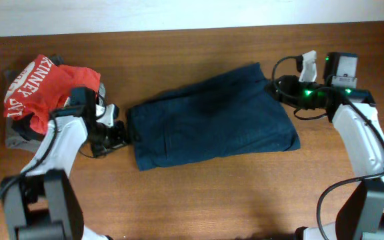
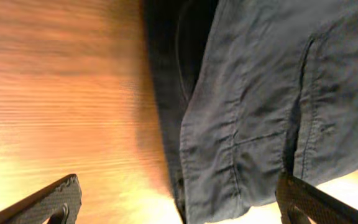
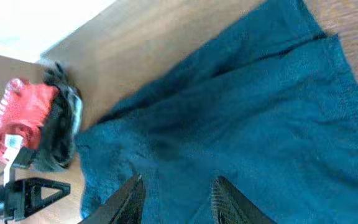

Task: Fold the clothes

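The bench carries the dark navy shorts across its middle, lying flat as a slanted rectangle, with the red shirt heaped well apart at the left end. The left tool sits just beside the shorts' left edge, spread and empty. The right tool is at their far right corner, likewise spread. A clean fold probably calls for pinching all cloth layers at matching corners.
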{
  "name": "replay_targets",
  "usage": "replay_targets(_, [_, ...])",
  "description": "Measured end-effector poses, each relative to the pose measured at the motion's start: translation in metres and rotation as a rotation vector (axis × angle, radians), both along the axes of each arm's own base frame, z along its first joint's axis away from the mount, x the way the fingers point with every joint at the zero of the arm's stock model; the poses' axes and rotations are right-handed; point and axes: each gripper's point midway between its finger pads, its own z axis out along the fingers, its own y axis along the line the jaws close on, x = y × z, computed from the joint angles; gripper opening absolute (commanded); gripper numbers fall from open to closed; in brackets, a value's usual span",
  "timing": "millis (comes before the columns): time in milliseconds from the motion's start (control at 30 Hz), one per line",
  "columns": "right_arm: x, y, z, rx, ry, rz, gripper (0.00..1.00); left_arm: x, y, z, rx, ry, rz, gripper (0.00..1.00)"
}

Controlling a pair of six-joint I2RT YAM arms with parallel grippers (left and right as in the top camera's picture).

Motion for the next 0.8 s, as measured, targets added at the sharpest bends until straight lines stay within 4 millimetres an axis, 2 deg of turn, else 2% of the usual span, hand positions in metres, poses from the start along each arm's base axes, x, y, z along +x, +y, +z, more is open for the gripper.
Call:
replay_targets(100, [-0.001, 0.008, -0.003, -0.027, 0.002, 0.015, 0.40, -0.003, -0.012, -0.026, -0.070, 0.047, 0.010, 0.99])
replay_targets(133, [-0.001, 0.009, -0.004, -0.035, 0.003, 0.018, 0.40, 0.000, -0.016, -0.028, -0.105, 0.048, 0.024, 0.99])
replay_targets(300, [0.000, 0.009, -0.006, -0.058, 0.004, 0.012, 0.40, 0.020, -0.028, -0.028, -0.195, 0.001, 0.045, 0.99])
replay_targets(500, [0.000, 0.007, -0.007, -0.066, 0.005, 0.007, 0.40, 0.028, -0.038, -0.029, -0.279, 0.001, 0.047, 0.97])
replay_targets(567, [0.001, 0.007, -0.007, -0.069, 0.006, 0.004, 0.40, 0.029, -0.040, -0.029, -0.298, 0.000, 0.046, 0.91])
replay_targets(600, [0.001, 0.006, -0.007, -0.072, 0.006, 0.002, 0.40, 0.030, -0.040, -0.029, -0.301, -0.001, 0.045, 0.79])
replay_targets(700, [0.001, 0.005, -0.008, -0.078, 0.006, -0.001, 0.40, 0.032, -0.043, -0.031, -0.319, -0.009, 0.037, 0.65])
replay_targets(800, [0.001, 0.005, -0.008, -0.079, 0.006, -0.002, 0.40, 0.032, -0.043, -0.034, -0.325, -0.016, 0.028, 0.65])
